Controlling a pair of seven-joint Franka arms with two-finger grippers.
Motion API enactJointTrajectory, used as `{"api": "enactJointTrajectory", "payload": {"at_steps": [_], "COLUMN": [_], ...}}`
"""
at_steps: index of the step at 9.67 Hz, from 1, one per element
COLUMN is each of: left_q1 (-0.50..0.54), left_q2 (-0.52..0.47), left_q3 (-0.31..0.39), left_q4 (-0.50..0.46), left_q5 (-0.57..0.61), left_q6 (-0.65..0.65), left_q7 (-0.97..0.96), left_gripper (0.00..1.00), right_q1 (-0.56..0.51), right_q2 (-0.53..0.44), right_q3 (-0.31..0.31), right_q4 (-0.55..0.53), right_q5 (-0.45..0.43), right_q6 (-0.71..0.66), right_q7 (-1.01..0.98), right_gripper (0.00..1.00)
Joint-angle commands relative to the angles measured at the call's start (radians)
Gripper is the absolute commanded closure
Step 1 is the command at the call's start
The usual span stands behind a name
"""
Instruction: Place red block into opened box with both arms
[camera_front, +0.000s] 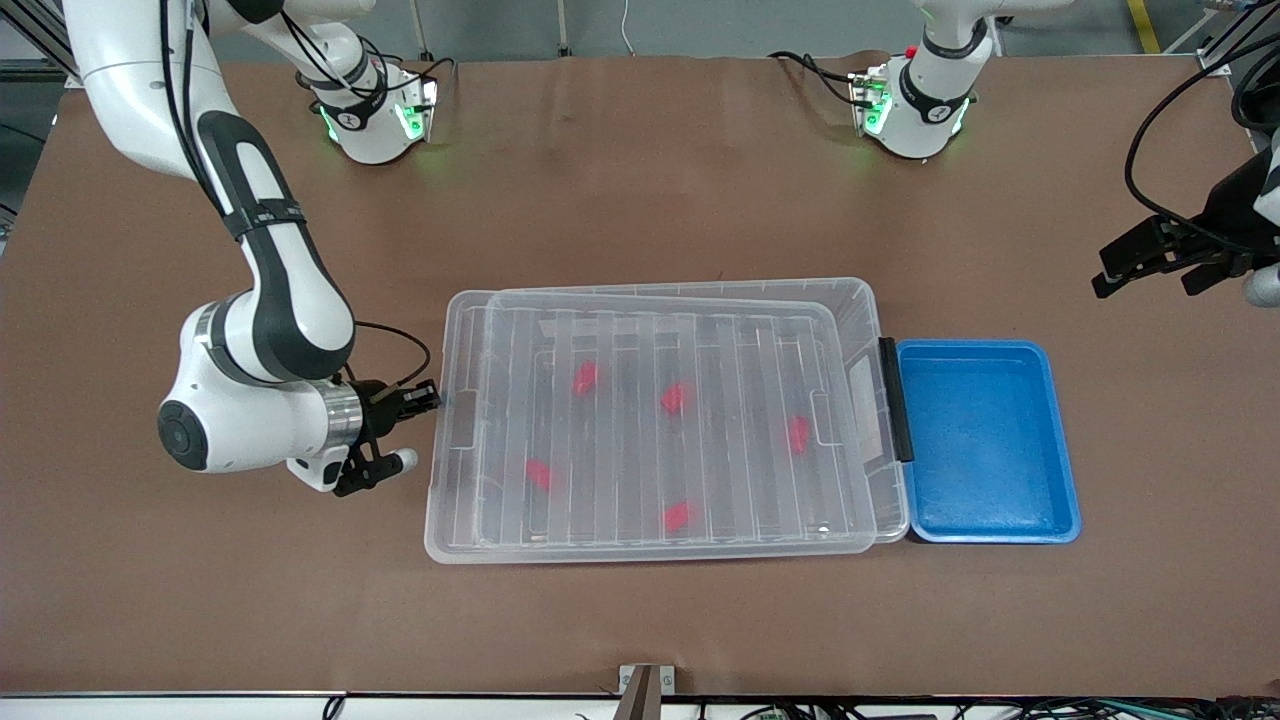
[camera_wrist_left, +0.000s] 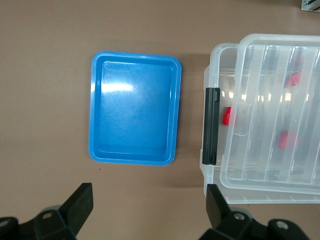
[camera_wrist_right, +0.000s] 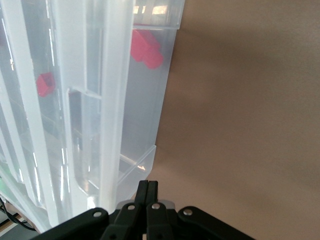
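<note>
Right gripper (camera_front: 432, 398) pressed together, at the end wall of the large clear plastic box (camera_front: 452, 500), holding nothing. Five small red blocks (camera_front: 585, 377) inside, under the ribbed clear lid (camera_front: 640, 330). Beside the box, blue plastic tray (camera_front: 1062, 520). Left gripper (camera_front: 1150, 262) spread wide, waiting above the table's end.

A wide table (camera_front: 640, 180) covered in a brown mat fills nearly the whole scene, its surface faintly creased. Along its top edge a strip of grey floor (camera_front: 700, 25) shows, with a yellow line (camera_front: 1145, 25) painted near one corner.
</note>
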Motion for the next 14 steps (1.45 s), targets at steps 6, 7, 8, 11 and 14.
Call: {"api": "enactJointTrajectory", "payload": {"at_steps": [6,7,8,11,14], "left_q1": [-0.006,-0.006,-0.006,-0.004,-0.004], "left_q2": [-0.026,-0.026,-0.026,-0.023,-0.023], "left_q3": [-0.017,-0.017,-0.017,-0.014,-0.013], "left_q4": [-0.055,-0.055,-0.053,-0.053,-0.052], "left_q5": [0.056,0.056,0.056,0.057,0.06], "left_q6": [-0.016,-0.016,-0.014,-0.014,-0.014], "left_q7": [0.059,0.057,0.057,0.056,0.06], "left_gripper": [0.0,0.0,0.0,0.0,0.0], "right_q1": [-0.01,-0.024,-0.041,-0.067,-0.179], "right_q2": [-0.004,-0.018,-0.065,-0.267,-0.43], "right_q3": [-0.002,-0.002,-0.01,-0.024,-0.088], "right_q4": [0.006,0.015,0.013,-0.001,0.013], "right_q5": [-0.087,-0.174,-0.192,-0.423,-0.447], "right_q6": [-0.002,-0.003,-0.012,-0.09,-0.152], "right_q7": [-0.048,-0.039,0.007,0.486,0.478], "right_gripper": [1.0,1.0,1.0,0.43,0.0]}}
